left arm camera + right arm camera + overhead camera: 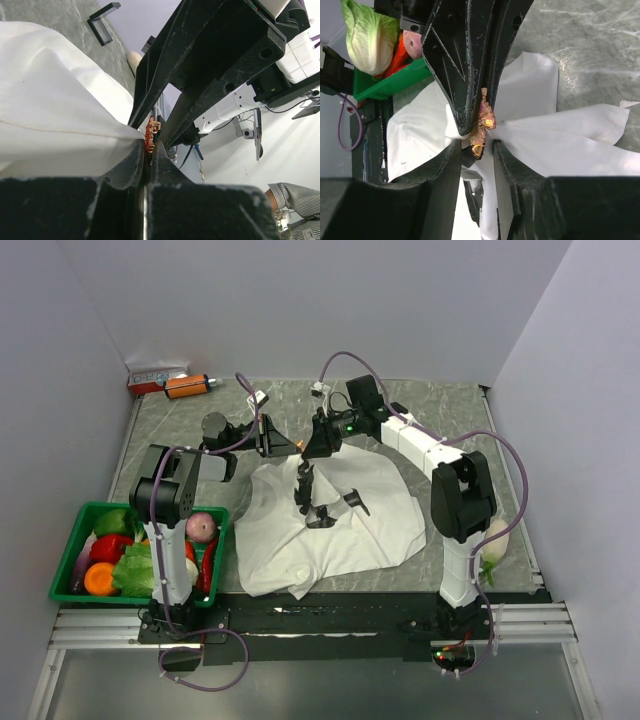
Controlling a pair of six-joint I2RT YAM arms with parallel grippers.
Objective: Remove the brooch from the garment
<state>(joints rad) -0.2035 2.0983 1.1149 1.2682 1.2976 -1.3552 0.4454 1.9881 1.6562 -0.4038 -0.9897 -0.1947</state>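
The garment (340, 525), a white T-shirt with black print, lies spread on the table, one fold pulled up at its far edge. There the tiny orange-red brooch (302, 444) hangs between both grippers. My left gripper (150, 147) is shut on the brooch (150, 134) together with a pinch of the garment (55, 110). In the right wrist view the brooch (481, 127) dangles from the left fingers (462, 70). My right gripper (476, 145) straddles its lower end, open, with a gap on each side. From above, the left gripper (290, 445) and the right gripper (312, 448) meet tip to tip.
A green basket (70, 530) of vegetables stands at the near left, next to the left arm's base. An orange bottle (188, 386) and a small box (155, 378) lie at the far left corner. A pale vegetable (493, 540) rests by the right edge.
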